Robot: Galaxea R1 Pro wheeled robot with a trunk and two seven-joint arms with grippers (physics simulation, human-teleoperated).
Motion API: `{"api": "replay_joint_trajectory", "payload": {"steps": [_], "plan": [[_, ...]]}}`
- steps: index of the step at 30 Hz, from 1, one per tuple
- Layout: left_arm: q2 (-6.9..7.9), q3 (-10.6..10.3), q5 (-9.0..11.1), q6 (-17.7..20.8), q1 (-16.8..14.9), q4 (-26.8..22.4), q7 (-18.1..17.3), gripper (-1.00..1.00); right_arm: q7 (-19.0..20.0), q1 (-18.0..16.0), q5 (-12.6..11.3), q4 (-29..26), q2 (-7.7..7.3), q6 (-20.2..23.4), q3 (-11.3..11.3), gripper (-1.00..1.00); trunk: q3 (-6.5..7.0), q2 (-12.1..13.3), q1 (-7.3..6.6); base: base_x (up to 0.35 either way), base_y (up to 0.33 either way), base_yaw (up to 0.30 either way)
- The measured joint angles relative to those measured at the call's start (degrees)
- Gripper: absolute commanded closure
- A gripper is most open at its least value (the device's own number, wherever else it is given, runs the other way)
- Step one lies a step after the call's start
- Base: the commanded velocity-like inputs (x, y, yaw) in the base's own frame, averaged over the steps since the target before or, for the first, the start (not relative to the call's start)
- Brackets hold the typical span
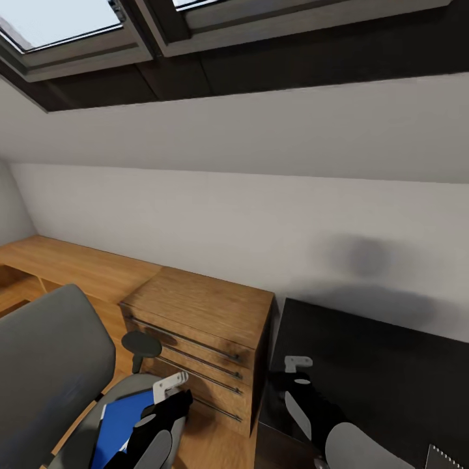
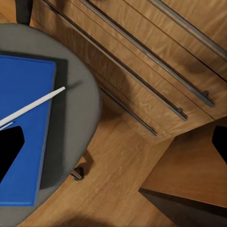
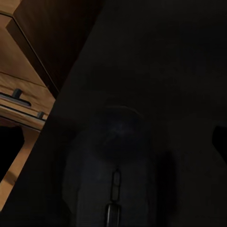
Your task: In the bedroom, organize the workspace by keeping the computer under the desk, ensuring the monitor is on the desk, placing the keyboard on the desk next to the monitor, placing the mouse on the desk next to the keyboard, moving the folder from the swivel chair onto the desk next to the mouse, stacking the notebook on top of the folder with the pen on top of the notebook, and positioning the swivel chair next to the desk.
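**Folder pickup from the chair coming up**

The left gripper [image 1: 170,384] is hovering over the swivel chair [image 1: 45,365], where the flat blue folder [image 2: 23,127] is lying under a thin white pen [image 2: 33,106]; finger spread unclear. Next, likely gripping the folder's edge. The right gripper [image 1: 298,365] is hanging above the black desk [image 1: 391,378], fingers unclear

Bright blue folder [image 2: 23,127] with a thin white pen [image 2: 33,105] across it, on the grey seat of the swivel chair [image 1: 45,365]; dark round armrest [image 1: 141,344]. Light wooden cabinet [image 1: 202,326], streaked grain, dark metal drawer rails, at 2 o'clock from the chair. Glossy black desk [image 1: 391,371] at 3 o'clock. White wall [image 1: 260,215]; warm wooden floor [image 2: 118,175].
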Motion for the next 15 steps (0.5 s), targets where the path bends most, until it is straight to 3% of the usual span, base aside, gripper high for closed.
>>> {"api": "replay_joint_trajectory", "payload": {"steps": [10,15], "plan": [[0.00,0.0,0.1,-0.9,0.0,0.1,0.0,-1.00,-0.1,0.0,-0.1,0.1,0.02,1.7,0.0,-1.00,0.00,0.0,0.00,0.000,0.000,0.000],[-0.08,0.0,0.1,-1.0,0.0,0.1,0.0,-1.00,-0.1,0.0,-0.1,0.0,0.02,3.1,-0.2,-1.00,-0.89,-2.0,1.09,0.000,0.000,0.000]]}}
